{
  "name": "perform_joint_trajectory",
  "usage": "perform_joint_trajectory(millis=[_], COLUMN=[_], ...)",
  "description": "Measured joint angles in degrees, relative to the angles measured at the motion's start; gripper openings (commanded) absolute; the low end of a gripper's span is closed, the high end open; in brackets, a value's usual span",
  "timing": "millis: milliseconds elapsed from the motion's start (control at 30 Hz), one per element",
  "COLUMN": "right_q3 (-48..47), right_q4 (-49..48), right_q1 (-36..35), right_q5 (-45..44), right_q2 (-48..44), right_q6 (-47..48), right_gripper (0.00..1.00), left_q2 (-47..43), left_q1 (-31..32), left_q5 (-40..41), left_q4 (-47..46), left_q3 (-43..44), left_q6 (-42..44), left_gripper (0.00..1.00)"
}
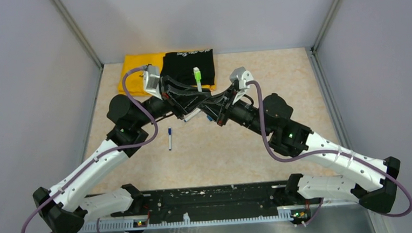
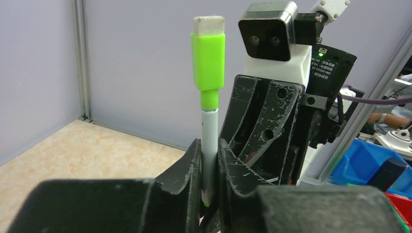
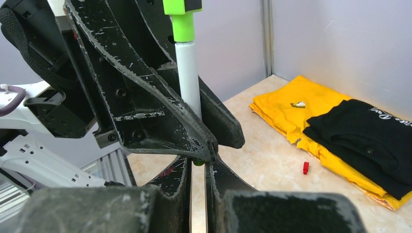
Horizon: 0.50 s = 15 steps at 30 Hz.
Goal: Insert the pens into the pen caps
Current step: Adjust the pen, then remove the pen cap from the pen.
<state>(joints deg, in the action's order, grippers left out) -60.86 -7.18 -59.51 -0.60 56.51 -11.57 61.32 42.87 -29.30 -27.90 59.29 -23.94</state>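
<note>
Green-capped pen [image 2: 210,133] upright in left pincer [image 2: 210,150], grip unclear; right pincer [image 3: 198,167] clenched beneath, crowding it. Aside: shirts [image 3: 286,111], red cap [image 3: 305,167].

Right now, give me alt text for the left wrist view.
A white pen wearing a green cap stands upright between the fingers of the left gripper. The right arm's wrist camera looms behind, with beige table and grey wall beyond.

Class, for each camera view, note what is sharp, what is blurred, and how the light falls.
Top external: even, soft light, no hard shadows, the table sharp. Left wrist: the green-capped pen crisp, the left hand blurred at the bottom edge. Right wrist: the folded clothes sharp, the right hand blurred up close.
</note>
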Motion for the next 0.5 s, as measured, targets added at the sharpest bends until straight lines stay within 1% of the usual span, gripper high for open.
perform_joint_trajectory(millis=[67,100,200,267,367,500], right_q3=[0.00,-0.04,-0.48,-1.51,-3.52,-6.08], right_q4=[0.35,0.52,1.95,4.13,8.15,16.68], right_q1=[0.00,0.00,0.02,0.02,0.02,0.00], right_q5=[-0.13,-0.20,-0.42,0.09,0.70,0.04], right_q2=[0.00,0.00,0.04,0.13,0.04,-1.79], right_q6=[0.00,0.04,0.02,0.24,0.57,1.01], right_gripper=[0.00,0.04,0.26,0.36,0.43,0.46], left_q2=[-0.04,-0.04,-0.02,0.07,0.09,0.20], left_q1=[0.00,0.00,0.00,0.07,0.07,0.07], left_q5=[-0.13,-0.20,-0.17,0.13,0.96,2.27], left_q4=[0.15,0.26,1.42,3.21,5.88,10.12], left_q3=[0.00,0.00,0.24,0.94,1.77,3.08], left_q6=[0.07,0.17,0.44,1.18,2.80,6.12], left_gripper=[0.01,0.00,0.00,0.00,0.00,0.00])
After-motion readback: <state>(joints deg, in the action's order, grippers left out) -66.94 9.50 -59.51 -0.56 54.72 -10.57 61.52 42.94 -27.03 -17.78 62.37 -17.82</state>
